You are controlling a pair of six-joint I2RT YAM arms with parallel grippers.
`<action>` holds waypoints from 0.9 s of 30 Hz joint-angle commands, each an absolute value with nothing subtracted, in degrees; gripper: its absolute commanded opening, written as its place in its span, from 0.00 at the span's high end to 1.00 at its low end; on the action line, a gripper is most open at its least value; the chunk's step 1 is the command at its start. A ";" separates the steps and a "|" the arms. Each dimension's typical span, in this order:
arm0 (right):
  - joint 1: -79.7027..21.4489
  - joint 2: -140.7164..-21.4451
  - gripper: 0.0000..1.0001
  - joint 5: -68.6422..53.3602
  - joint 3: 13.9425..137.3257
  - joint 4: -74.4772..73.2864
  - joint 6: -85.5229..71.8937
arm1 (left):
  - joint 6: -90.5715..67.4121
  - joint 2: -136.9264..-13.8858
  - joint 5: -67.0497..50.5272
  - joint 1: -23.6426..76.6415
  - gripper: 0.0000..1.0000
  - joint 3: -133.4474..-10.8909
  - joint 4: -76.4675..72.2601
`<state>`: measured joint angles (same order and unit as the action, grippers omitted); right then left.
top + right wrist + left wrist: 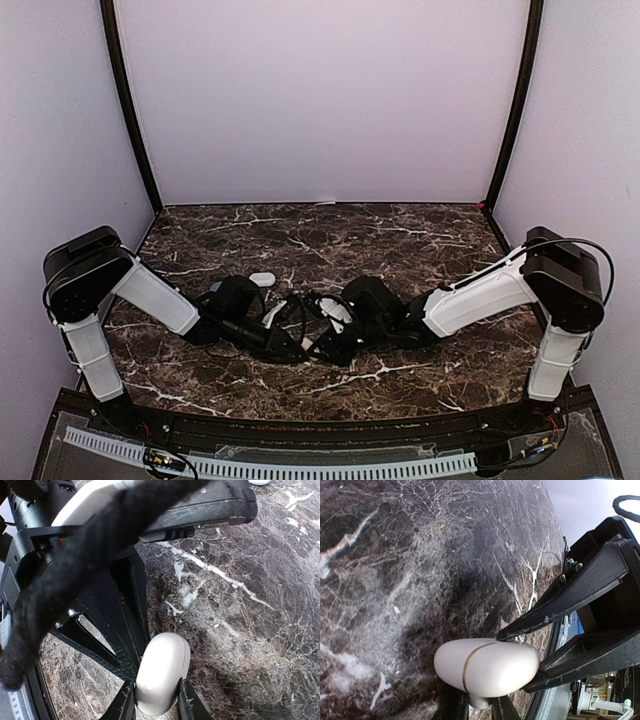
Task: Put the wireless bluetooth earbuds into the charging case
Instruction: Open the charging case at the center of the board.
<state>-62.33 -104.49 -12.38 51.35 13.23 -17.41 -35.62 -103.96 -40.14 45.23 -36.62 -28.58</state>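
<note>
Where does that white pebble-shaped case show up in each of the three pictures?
Left wrist: white case at bottom centre, pinched by the right fingers reaching in from the right.
Right wrist: bottom centre, squeezed between the right fingers.
Top external: not clearly visible; hidden where both sets of fingers meet, mid-table.
Shared landmark: the dark marble table with white veins, beneath it in every view.
</note>
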 commanded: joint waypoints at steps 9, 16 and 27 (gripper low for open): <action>-61.85 -103.00 0.80 -22.41 50.78 17.55 -22.24 | -34.80 -105.64 -36.56 45.62 0.83 -37.40 -26.63; -60.51 -103.29 0.81 -28.02 49.53 21.56 -27.12 | -34.64 -105.91 -36.35 45.79 0.83 -37.78 -26.20; -59.36 -104.71 0.84 -34.38 47.82 27.57 -31.99 | -34.63 -106.08 -36.21 45.97 0.83 -38.06 -25.91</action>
<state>-58.00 -104.47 -26.20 48.36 22.28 -29.69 -35.57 -104.38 -41.12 45.91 -37.12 -27.64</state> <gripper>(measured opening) 0.182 0.168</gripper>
